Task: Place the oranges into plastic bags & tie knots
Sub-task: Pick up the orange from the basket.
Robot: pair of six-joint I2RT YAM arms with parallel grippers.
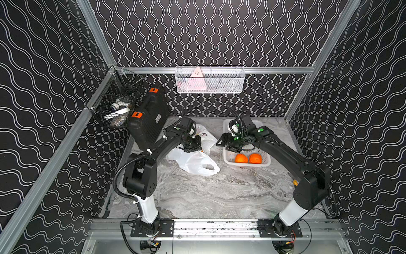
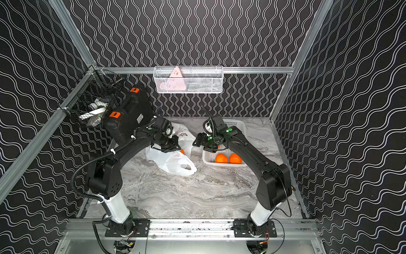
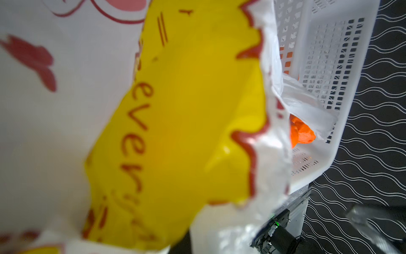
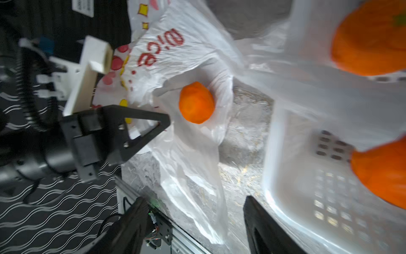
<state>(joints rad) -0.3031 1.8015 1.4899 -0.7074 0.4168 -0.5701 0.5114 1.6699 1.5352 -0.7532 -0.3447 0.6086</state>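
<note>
Oranges [image 1: 241, 158]: three sit in the basket [image 1: 246, 164] by the counter's [image 1: 219, 193] right edge, one inside the bag [image 1: 195, 163] beside it. Left gripper [image 4: 161, 126] is clamped on the bag; right gripper [image 4: 194, 199] gapes wide, empty, beside the basket.

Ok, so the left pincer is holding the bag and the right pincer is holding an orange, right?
Not quite. The right pincer is open and empty, as the right wrist view shows. The orange near it lies in the bag. The left pincer does hold the bag.
</note>
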